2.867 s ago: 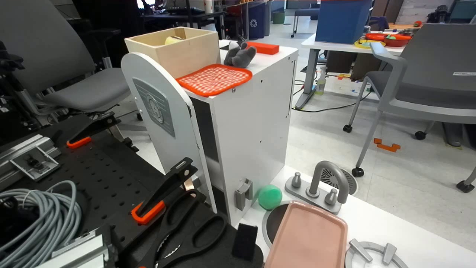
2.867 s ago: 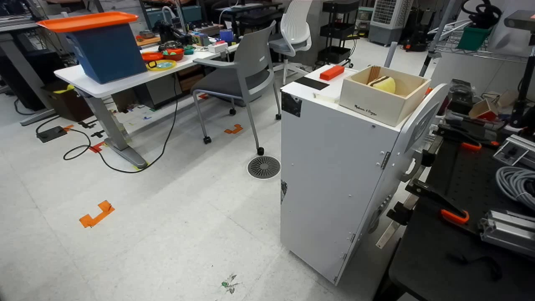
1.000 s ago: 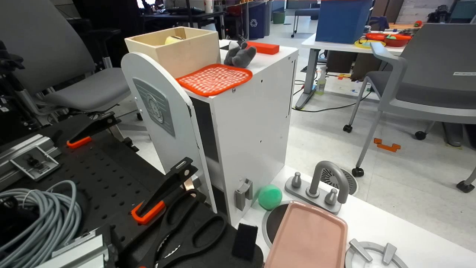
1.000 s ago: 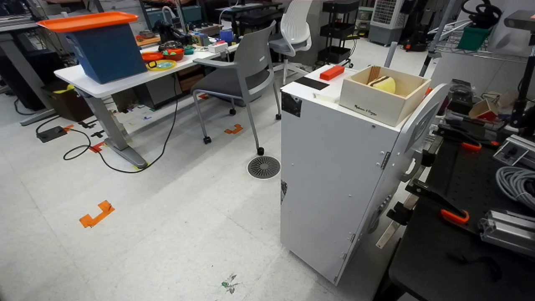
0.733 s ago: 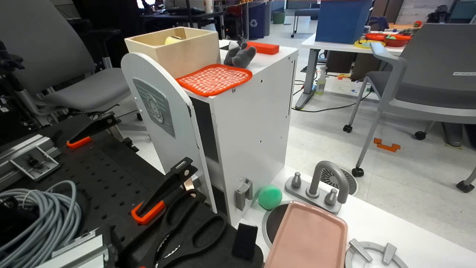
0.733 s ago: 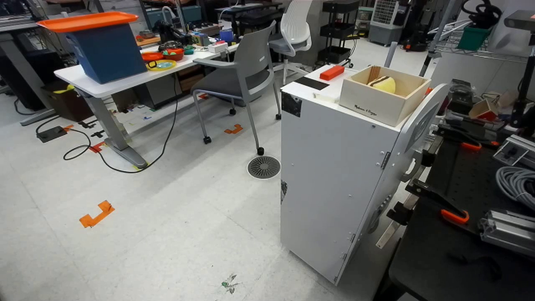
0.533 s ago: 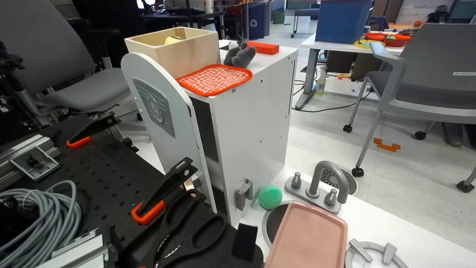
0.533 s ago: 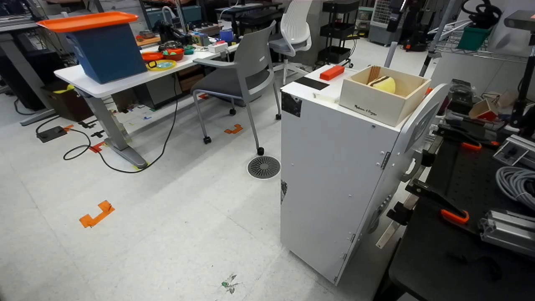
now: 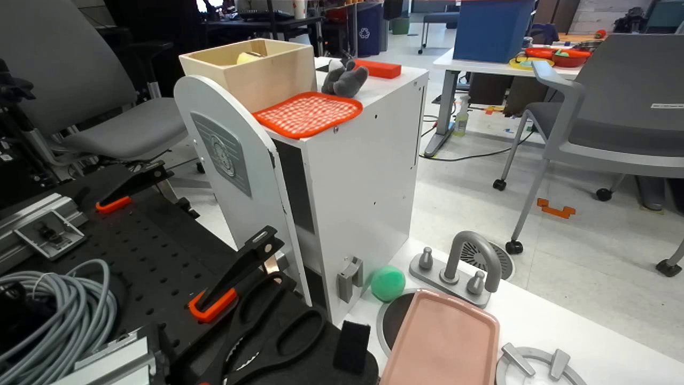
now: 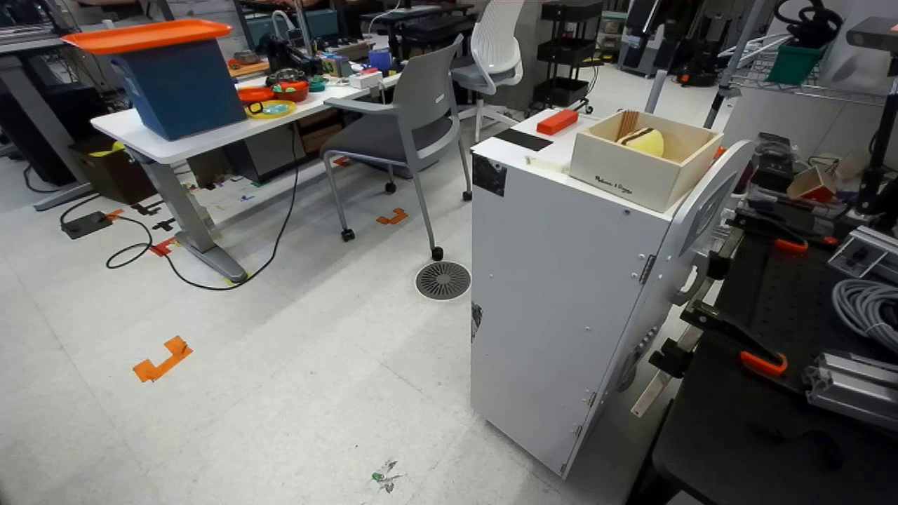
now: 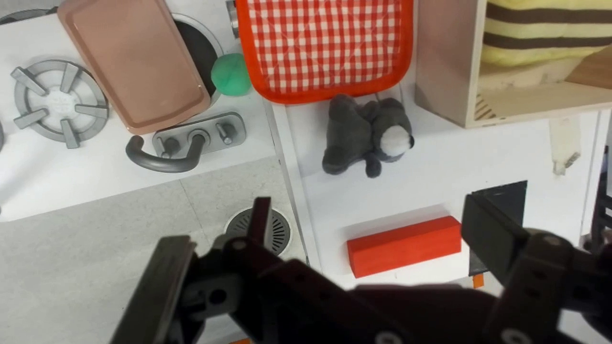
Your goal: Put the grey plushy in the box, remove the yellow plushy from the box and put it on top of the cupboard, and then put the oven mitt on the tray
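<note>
In the wrist view my gripper (image 11: 366,210) is open, its fingers wide apart above the cupboard (image 9: 363,176) with nothing held. The grey plushy (image 11: 346,131) lies on the cupboard top, ahead of the fingertips, touching or almost touching the oven mitt (image 11: 325,45). That mitt lies flat at the cupboard's edge beside the wooden box (image 10: 621,172). Inside the box rests the striped yellow plushy (image 10: 649,143), partly hidden by the walls in an exterior view. Lower down, the pink tray (image 9: 443,342) sits partly over a sink on the white counter.
A red block (image 11: 406,246) lies on the cupboard top and appears between my fingers, below them. Near the tray are a grey faucet (image 9: 470,256), a green ball (image 9: 388,283) and a stove burner (image 11: 60,102). The cupboard's rounded door (image 9: 230,144) rises beside the box.
A dark part of the arm has moved left and down at the top of an exterior view. Another dark part now shows at the top edge elsewhere. The objects have stayed put.
</note>
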You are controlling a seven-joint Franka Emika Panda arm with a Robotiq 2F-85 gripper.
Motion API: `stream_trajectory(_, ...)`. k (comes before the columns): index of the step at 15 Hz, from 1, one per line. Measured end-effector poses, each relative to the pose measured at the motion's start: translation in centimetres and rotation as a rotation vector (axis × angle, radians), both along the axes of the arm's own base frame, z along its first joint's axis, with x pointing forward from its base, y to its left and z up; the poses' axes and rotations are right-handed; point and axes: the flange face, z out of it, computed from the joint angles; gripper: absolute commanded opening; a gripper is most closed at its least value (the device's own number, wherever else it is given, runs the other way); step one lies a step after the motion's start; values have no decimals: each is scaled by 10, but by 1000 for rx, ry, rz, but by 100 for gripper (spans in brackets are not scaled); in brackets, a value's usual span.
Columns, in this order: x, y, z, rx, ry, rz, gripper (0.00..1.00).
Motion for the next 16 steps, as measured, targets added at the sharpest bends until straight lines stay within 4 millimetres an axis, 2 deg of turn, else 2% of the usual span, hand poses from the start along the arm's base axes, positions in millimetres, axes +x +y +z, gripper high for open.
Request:
stream_trajectory(11, 7, 2, -28, 5, 30, 55, 100)
stream_trajectory(16, 17, 6, -35, -6, -38, 18, 100)
